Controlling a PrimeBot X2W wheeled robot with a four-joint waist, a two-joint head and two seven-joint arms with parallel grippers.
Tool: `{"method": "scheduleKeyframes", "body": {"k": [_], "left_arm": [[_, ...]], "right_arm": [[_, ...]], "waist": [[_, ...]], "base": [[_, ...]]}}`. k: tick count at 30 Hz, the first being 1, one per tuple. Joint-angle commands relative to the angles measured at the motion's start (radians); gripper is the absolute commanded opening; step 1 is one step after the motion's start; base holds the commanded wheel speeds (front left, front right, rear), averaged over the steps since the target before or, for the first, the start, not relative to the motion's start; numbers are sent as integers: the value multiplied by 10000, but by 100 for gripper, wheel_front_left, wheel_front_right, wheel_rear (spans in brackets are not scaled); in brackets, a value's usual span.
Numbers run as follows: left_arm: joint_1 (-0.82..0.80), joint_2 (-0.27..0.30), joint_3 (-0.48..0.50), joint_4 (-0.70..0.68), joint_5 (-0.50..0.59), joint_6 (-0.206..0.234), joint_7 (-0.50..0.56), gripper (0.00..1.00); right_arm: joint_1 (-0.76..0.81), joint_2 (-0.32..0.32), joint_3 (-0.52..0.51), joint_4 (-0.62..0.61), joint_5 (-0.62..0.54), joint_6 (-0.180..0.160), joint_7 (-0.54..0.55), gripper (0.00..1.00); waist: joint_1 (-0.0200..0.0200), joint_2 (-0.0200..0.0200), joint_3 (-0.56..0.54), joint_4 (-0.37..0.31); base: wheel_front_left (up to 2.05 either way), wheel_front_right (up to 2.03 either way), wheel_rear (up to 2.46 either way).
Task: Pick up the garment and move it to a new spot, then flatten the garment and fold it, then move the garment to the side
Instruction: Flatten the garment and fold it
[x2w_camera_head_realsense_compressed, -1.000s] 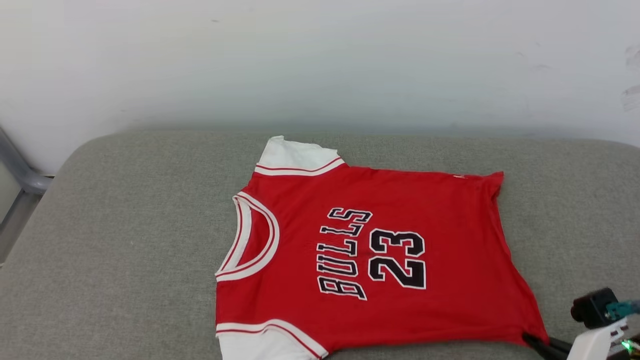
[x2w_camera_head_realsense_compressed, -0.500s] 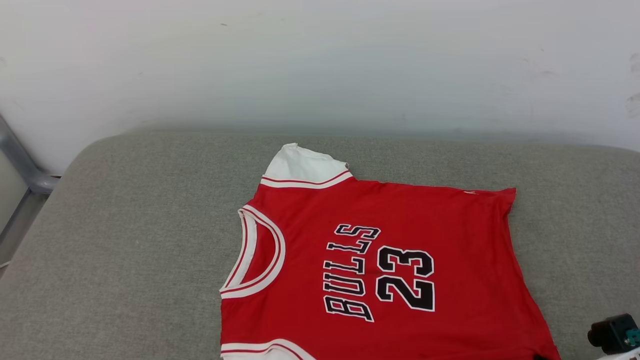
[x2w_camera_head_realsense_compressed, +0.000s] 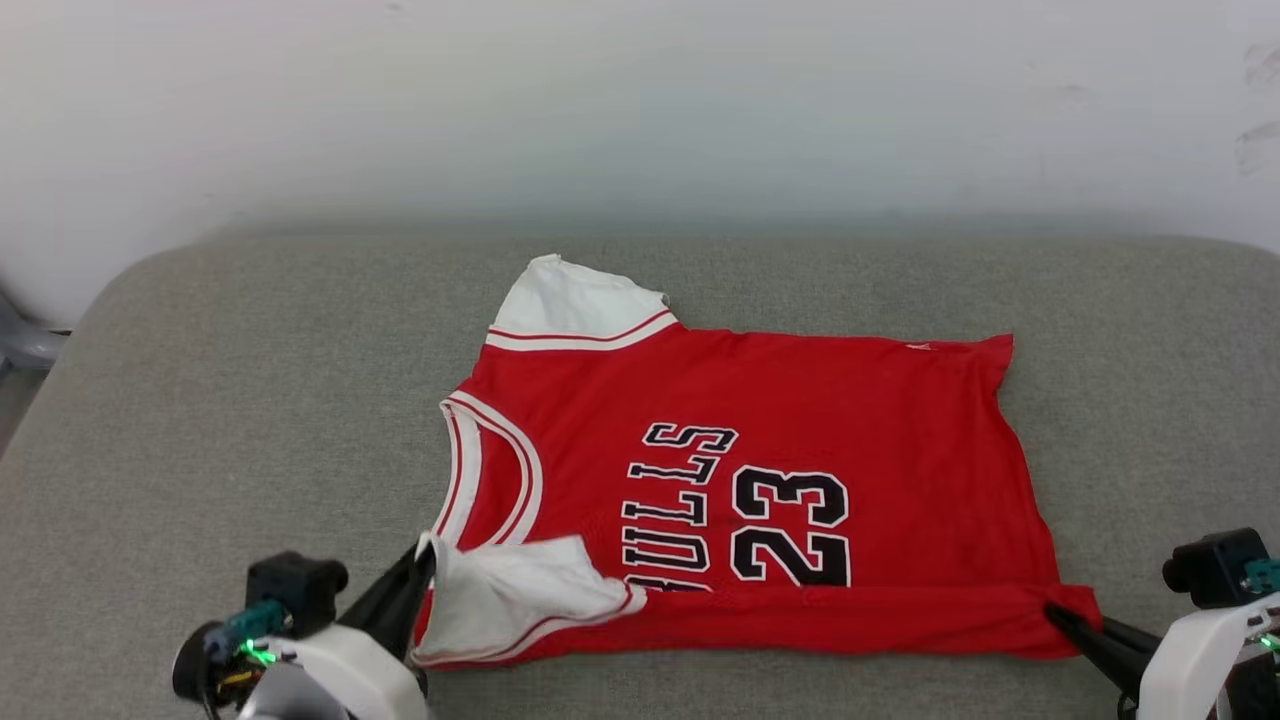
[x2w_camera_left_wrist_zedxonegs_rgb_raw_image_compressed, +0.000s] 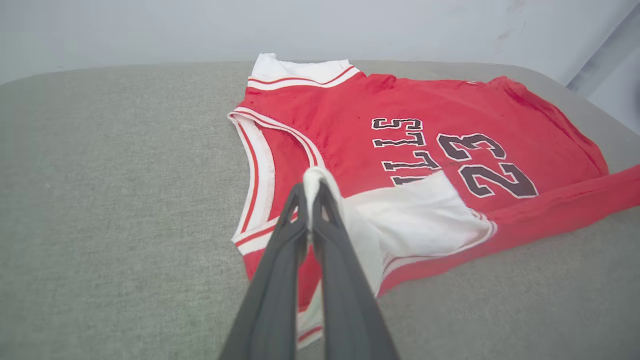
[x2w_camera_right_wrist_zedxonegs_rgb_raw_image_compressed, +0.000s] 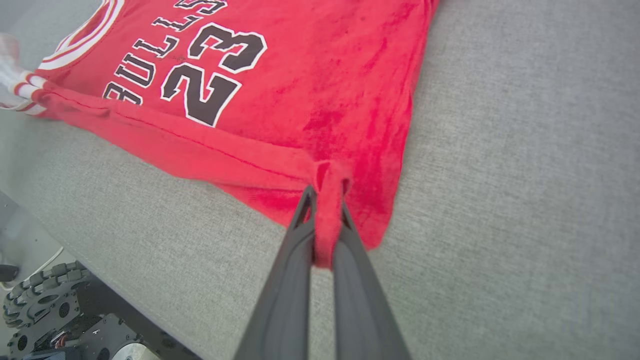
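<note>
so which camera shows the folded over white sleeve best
The left wrist view: the folded sleeve lies large and near across the garment, its edge pinched in the left claw. The head view has it smaller at lower left, beside that claw. The right wrist view catches a blurred sliver at its left edge.

- The garment is soft red cloth, matt, with a faintly fuzzy nap in the right wrist view.
- Its sleeves are thin white cloth, also matt.
- The lettering looks flatter and smoother than the cloth around it.
- The cushion is covered in grey woven fabric, coarse-grained and matt.
- The wall is smooth, pale and matt, with a few scuffs.
- The left gripper and right gripper have dark, matt, plastic-looking fingers.
- The forearm casing is glossy white plastic.
</note>
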Motion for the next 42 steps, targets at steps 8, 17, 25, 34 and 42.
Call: {"method": "scheduleKeyframes", "body": {"k": [8,17,25,34,42], "left_arm": [[-2457,-208,-8,1411,392,-821,244,0],[-4163,-569,-78,3332,595,-1478,114,0],[-4912,-1106,-370,5178,769,-1873,-205,0],[-5183,-1651,-760,6908,709,-2280,-455,0],[-5535,-1754,-867,7614,731,-2432,-841,100]], "right_arm": [[-714,414,-552,-53,-245,-12,565,0],[-1604,762,-638,110,-481,-10,824,0],[-2199,1121,-609,626,-576,-10,741,0],[-2456,1449,-354,1304,-752,-12,620,0],[-2169,1459,-679,1213,-791,-10,-192,100]], "waist": [[-1,0,1022,-355],[-1,0,1934,-584],[-1,0,2583,-617],[-1,0,2779,-582],[-1,0,2142,-346]], "base": [[0,0,0],[0,0,0],[0,0,0],[0,0,0],[0,0,0]]}}
